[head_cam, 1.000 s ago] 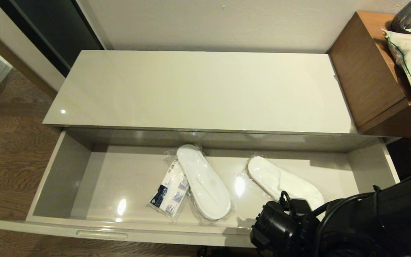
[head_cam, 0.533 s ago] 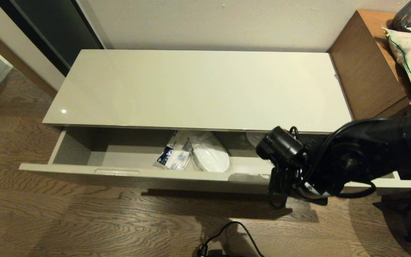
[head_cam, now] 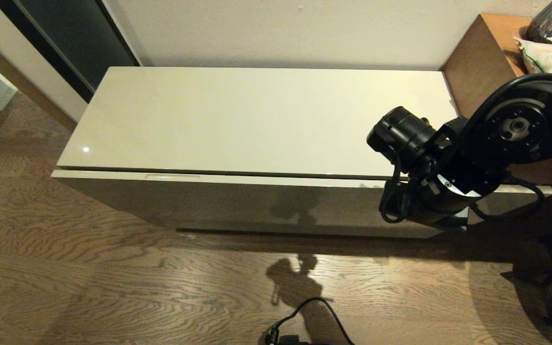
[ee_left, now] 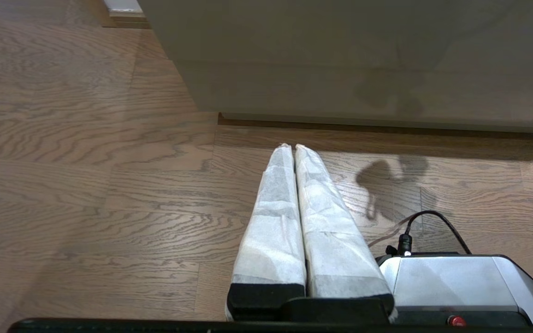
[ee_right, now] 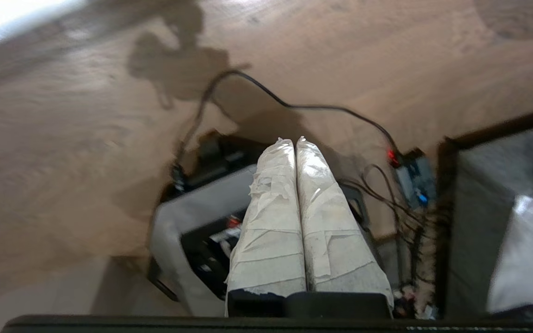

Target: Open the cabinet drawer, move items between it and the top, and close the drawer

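Note:
The cabinet drawer (head_cam: 237, 201) is almost shut, its glossy beige front still a little proud of the top (head_cam: 257, 120), with one handle slot (head_cam: 172, 176) showing along its upper edge. The slippers are hidden inside it. My right arm (head_cam: 448, 158) hangs in front of the cabinet's right end, touching nothing. In the right wrist view the right gripper (ee_right: 295, 140) is shut and empty, pointing down at the floor and my base. My left gripper (ee_left: 292, 147) is shut and empty too, low over the floor and short of the drawer front (ee_left: 340, 60).
A taller brown wooden desk (head_cam: 487, 62) adjoins the cabinet on the right and carries a plastic bag (head_cam: 551, 60). A black cable (head_cam: 304, 311) lies on the wooden floor by my base (ee_left: 456, 282). A dark doorway (head_cam: 65, 43) is at the back left.
The drawer went from wide open to half shut to almost shut, hiding the slippers and the packet. My right arm moved in with the drawer front and then rose by the cabinet's right end.

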